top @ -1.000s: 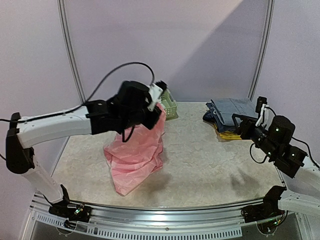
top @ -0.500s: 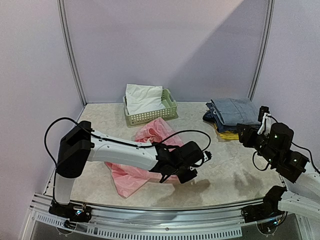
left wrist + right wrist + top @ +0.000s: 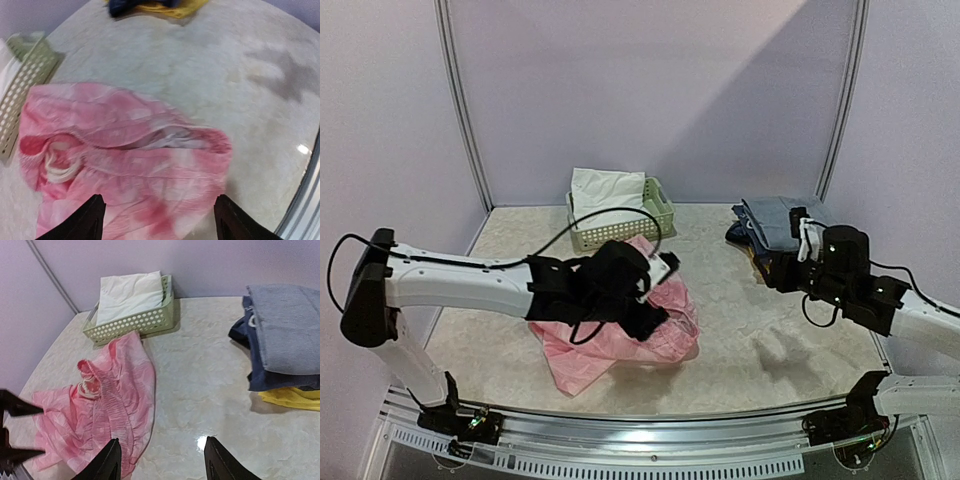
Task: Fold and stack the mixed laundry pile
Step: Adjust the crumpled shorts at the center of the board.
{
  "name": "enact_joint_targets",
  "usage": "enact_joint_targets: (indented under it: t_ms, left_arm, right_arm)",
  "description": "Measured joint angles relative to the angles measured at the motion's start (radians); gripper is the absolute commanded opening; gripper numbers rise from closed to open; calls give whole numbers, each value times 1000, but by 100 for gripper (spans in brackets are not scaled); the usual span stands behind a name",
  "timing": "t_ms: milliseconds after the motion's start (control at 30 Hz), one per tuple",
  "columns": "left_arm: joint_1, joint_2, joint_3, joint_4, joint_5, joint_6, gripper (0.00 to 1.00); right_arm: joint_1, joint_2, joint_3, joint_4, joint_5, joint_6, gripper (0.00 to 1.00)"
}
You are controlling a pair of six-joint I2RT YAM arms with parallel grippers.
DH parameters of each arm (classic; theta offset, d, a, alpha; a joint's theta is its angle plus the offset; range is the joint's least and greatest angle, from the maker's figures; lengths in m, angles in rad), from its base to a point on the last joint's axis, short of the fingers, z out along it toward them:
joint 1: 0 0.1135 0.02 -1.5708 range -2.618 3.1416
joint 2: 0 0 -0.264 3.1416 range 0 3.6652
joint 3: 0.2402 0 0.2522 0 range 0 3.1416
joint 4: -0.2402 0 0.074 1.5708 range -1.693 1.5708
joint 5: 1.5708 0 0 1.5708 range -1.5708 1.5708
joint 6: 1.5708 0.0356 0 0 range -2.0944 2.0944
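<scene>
My left jaws gape wide and empty over the crumpled thin pink cloth garment (image 3: 130,160) mid-frame; right jaws wide too.

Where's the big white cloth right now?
In the top view, the white cloth sits in the green basket, back left of centre, just behind the pink garment.

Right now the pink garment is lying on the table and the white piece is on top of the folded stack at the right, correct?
Not quite. The white piece sits in the pale green basket at the back, not on the folded stack; the right wrist view shows it. The pink garment does lie on the table.
</scene>
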Motion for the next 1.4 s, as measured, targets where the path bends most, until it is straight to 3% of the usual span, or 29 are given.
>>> enact_joint_targets:
  t_ms: [200,300,433,600,733,833,1400]
  left_arm:
    - [196,-54,-119,-8,-44,-64,75]
    - [232,-32,-135,-27,-41,-70,74]
    - [251,6,-133,-27,-13,-71,65]
    - [269,39,-134,-29,51,-69,45]
    - [270,38,-159,-5,96,-71,15]
    - [270,34,-202,10,129,-75,2]
    - [262,-65,-381,146,211,-96,0]
  right_arm:
    - [2,294,142,48,-220,-28,62]
    - [9,453,246,53,-285,-39,70]
    - [37,640,398,10,-331,-70,81]
    - [98,859,595,-98,-336,-142,86]
    - [136,978,662,-173,-338,-193,86]
    - [153,1030,686,-225,-344,-222,85]
    - [168,1229,891,-338,-315,-274,74]
